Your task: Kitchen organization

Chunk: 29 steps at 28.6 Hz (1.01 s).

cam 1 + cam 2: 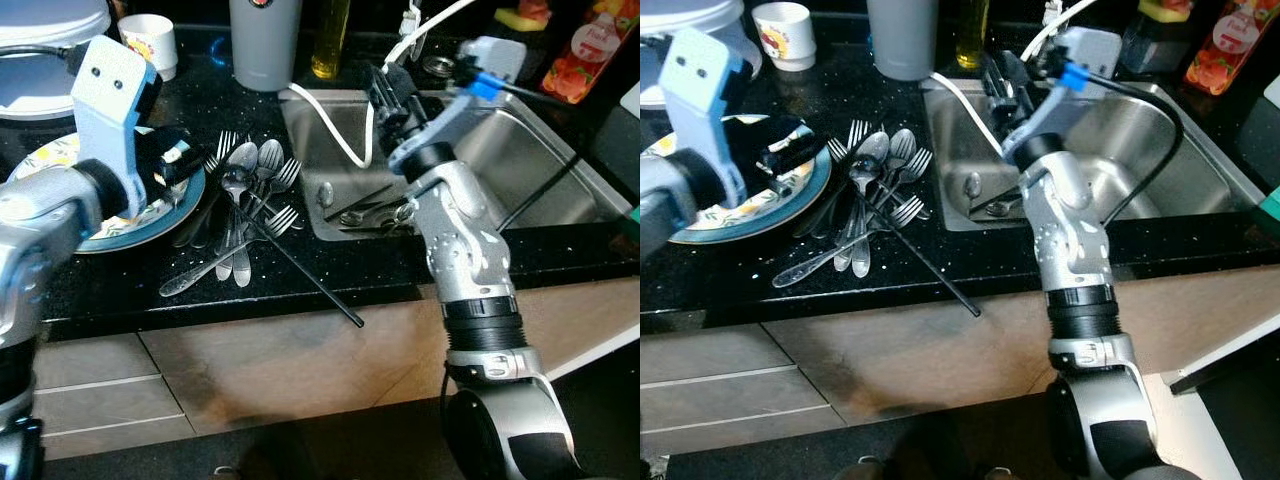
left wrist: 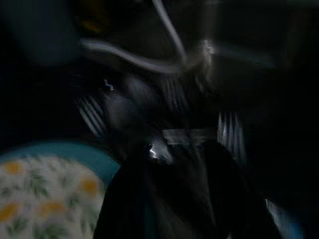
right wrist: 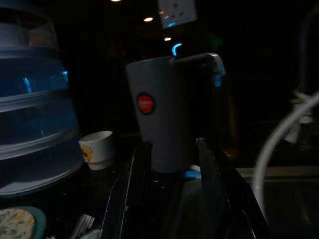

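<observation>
You have the black speckled desk [image 1: 120, 290] running across the middle of the head views, with the steel sink [image 1: 560, 170] sunk into it at upper right. At upper left sits a floral plate with a teal rim [image 1: 150, 225]. Just right of it, centre-left of the frame, lies a heap of forks and spoons [image 1: 245, 200], touching and overlapping, with a thin black stick [image 1: 300, 270] slanting across them past the desk edge. A grey tumbler [image 1: 262, 40] stands at top centre, a small white cup [image 1: 150, 40] left of it.

Your left tool [image 1: 175, 160] hovers over the plate's right rim; you cannot tell how its fingers stand. Your right tool [image 3: 169, 174] sits over the sink's left edge, fingers apart, gripping nothing, facing the tumbler.
</observation>
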Available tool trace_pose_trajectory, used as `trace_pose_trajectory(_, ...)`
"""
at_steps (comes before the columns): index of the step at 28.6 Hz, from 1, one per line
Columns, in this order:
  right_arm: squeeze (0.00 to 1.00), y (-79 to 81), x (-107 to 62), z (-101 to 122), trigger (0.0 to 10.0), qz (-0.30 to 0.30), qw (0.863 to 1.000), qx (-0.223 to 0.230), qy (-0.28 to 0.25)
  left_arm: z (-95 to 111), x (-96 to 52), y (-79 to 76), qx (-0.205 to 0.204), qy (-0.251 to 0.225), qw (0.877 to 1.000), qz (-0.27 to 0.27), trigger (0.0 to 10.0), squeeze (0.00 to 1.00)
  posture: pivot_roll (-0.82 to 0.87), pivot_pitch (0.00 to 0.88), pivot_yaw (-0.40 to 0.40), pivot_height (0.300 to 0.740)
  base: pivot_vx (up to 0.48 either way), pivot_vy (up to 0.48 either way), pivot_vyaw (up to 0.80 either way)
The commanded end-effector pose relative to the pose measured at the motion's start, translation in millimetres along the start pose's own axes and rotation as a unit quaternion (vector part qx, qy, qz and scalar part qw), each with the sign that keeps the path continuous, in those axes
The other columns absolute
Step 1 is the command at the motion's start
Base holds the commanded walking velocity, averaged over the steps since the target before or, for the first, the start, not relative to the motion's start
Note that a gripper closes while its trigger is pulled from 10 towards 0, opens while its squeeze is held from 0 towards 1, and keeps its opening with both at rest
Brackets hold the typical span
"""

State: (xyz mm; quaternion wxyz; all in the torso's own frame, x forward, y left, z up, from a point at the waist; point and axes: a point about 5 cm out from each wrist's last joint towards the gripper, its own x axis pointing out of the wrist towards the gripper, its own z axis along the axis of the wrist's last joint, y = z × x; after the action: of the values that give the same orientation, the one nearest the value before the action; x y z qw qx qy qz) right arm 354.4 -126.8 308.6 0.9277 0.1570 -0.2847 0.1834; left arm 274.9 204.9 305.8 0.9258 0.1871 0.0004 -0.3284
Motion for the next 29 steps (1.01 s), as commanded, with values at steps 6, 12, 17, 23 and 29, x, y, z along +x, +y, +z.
trace_pose_trajectory(6, 0.00, -20.4, -16.4, 1.1, 10.0, -0.039, 0.999, 0.000, -0.003, -7.5, 14.0, 10.2, 0.125, 0.044, 0.989, -0.069, 10.0, 0.00, 0.21, 0.115, -0.050, 0.740, 0.000, 0.000, 0.00)
trace_pose_trajectory(12, 0.00, -22.2, -22.4, 3.7, 10.0, -0.047, 0.999, -0.006, -0.002, 4.2, 37.4, 6.4, 0.157, 0.025, 0.974, -0.164, 10.0, 0.00, 0.17, 0.114, -0.033, 0.740, 0.000, 0.000, 0.00)
trace_pose_trajectory(17, 0.00, -23.9, -28.4, 6.0, 10.0, -0.055, 0.998, -0.008, -0.003, 1.2, 45.4, 5.8, 0.213, 0.048, 0.951, -0.221, 10.0, 0.00, 0.15, 0.115, -0.018, 0.740, 0.000, 0.000, 0.00)
trace_pose_trajectory(23, 0.00, -24.6, -31.7, 5.6, 10.0, -0.062, 0.998, -0.005, -0.002, 1.0, 43.8, 3.3, 0.245, 0.064, 0.928, -0.274, 10.0, 0.00, 0.16, 0.117, -0.008, 0.740, 0.000, 0.000, 0.00)
trace_pose_trajectory(29, 0.00, -22.3, -29.5, 3.6, 10.0, -0.060, 0.998, 0.004, -0.002, -8.6, 50.7, -7.6, 0.250, 0.069, 0.912, -0.317, 10.0, 0.00, 0.17, 0.113, -0.016, 0.740, 0.000, 0.000, 0.00)
